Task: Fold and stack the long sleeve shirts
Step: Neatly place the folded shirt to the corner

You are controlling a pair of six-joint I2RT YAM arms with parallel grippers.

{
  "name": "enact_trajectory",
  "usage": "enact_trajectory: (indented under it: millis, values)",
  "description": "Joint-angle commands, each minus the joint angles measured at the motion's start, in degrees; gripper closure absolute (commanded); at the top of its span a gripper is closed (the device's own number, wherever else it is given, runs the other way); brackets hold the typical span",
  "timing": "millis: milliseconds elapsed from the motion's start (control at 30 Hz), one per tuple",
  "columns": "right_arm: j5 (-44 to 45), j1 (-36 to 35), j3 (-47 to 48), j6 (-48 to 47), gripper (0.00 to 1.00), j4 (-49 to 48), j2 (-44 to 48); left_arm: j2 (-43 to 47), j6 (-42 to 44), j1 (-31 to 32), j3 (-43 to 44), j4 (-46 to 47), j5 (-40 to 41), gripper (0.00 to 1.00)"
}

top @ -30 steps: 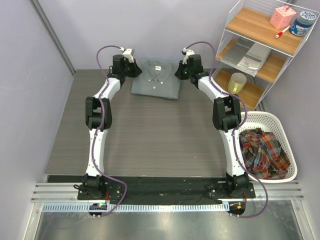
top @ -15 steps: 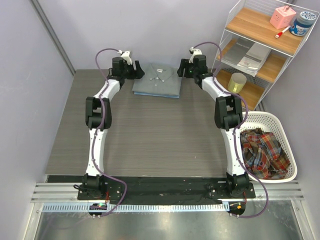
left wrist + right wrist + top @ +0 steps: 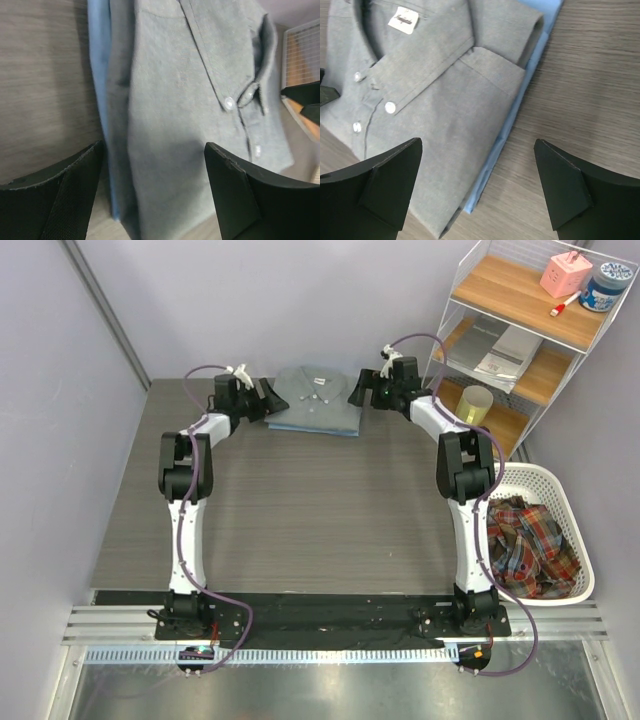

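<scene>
Two risks, as I judge them. First: my left gripper (image 3: 152, 150) and right gripper (image 3: 477, 145), both spread wide and gripping nothing, flank the stack that lies left of the wire shelf (image 3: 520, 340). A fingertip catching the grey shirt (image 3: 430, 100) as I draw off could skew or unfold it. Second: the light blue shirt (image 3: 495, 165) underneath shows only as a strip along the front edge, so a nudge could slide the top layer off square.

Count, largest first:
- table (image 3: 300, 510), one, left of the shelf
- wire shelf, one
- basket (image 3: 575, 540), one, just in front of the shelf, holding plaid cloth
- long sleeve shirts, two, folded, grey on blue
- grippers, two
</scene>
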State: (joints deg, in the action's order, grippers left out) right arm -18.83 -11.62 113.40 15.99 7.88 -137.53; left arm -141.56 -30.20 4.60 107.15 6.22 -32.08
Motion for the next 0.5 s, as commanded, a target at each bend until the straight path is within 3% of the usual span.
enact_trajectory:
  millis: [0,467]
  values:
    - [-1.7,0.4,-0.5,0.4,0.00,-0.4,5.9,5.2,-10.1,0.1,-5.1,9.3,-2.0,0.18]
    - [-2.1,1.4,2.6,-2.3,0.00,1.3,5.0,7.4,-19.7,1.3,-10.8,16.4,-2.2,0.18]
